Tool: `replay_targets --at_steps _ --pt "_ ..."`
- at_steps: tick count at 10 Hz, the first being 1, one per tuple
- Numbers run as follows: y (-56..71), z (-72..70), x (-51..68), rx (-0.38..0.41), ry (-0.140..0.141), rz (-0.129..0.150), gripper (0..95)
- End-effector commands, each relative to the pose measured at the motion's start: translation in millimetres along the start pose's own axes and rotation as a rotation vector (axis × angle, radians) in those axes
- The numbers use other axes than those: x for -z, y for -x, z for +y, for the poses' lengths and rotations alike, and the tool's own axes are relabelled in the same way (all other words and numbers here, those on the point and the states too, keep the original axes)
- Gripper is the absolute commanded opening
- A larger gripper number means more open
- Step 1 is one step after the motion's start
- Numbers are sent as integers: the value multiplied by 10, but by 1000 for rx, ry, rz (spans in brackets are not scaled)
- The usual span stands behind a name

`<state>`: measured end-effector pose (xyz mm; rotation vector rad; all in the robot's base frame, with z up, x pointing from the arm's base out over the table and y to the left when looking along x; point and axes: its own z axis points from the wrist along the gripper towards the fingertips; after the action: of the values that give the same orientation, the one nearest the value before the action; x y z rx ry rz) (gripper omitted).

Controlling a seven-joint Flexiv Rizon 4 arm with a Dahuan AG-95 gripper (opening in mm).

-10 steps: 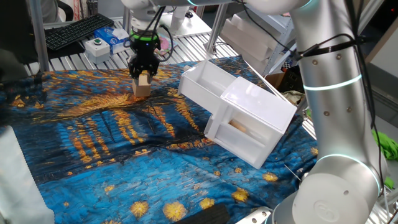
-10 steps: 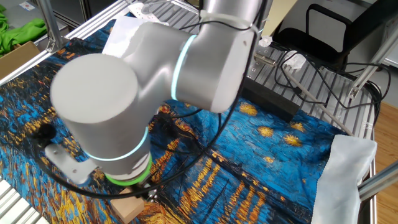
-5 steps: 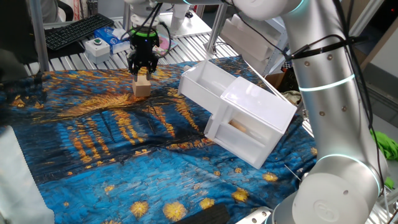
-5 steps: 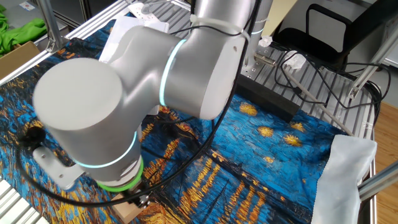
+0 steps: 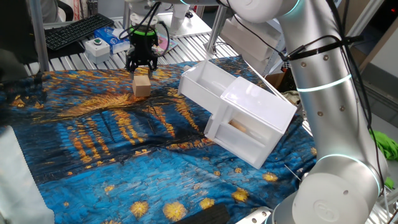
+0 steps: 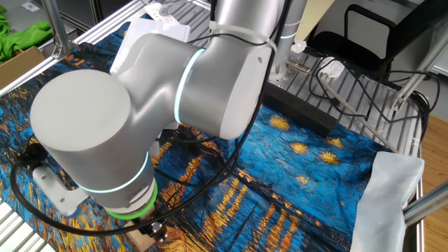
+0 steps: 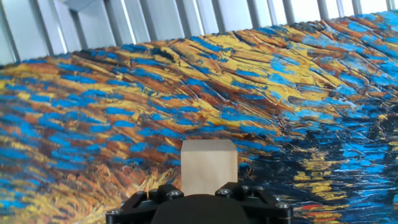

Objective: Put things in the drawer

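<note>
Your small tan wooden cube (image 5: 142, 86) sits on the table's blue-and-gold painted cloth (image 5: 124, 155), directly below the black two-finger gripper (image 5: 140, 66), whose fingers have risen clear since a second ago, spread apart and empty, well left of the white plastic upper drawer (image 5: 208, 84).

- The small tan wooden cube (image 5: 142, 86) sits upright on the blue-and-orange painted cloth.
- The shallow white plastic upper drawer (image 5: 205, 84) stands pulled out, well apart.

Block (image 5: 142, 86) on cloth (image 5: 124, 143), left of drawer (image 5: 208, 84); fingers (image 5: 135, 66) just above block
</note>
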<state>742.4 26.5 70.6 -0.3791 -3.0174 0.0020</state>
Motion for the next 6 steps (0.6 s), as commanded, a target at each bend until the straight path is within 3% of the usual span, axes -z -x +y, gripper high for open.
replay_targets --at_steps 1,4,6 --pt "29 -10 -33 -18 -1 -4 760" --pt "64 -63 -82 -27 9 -17 760" --pt "81 -65 -113 -29 18 -50 760"
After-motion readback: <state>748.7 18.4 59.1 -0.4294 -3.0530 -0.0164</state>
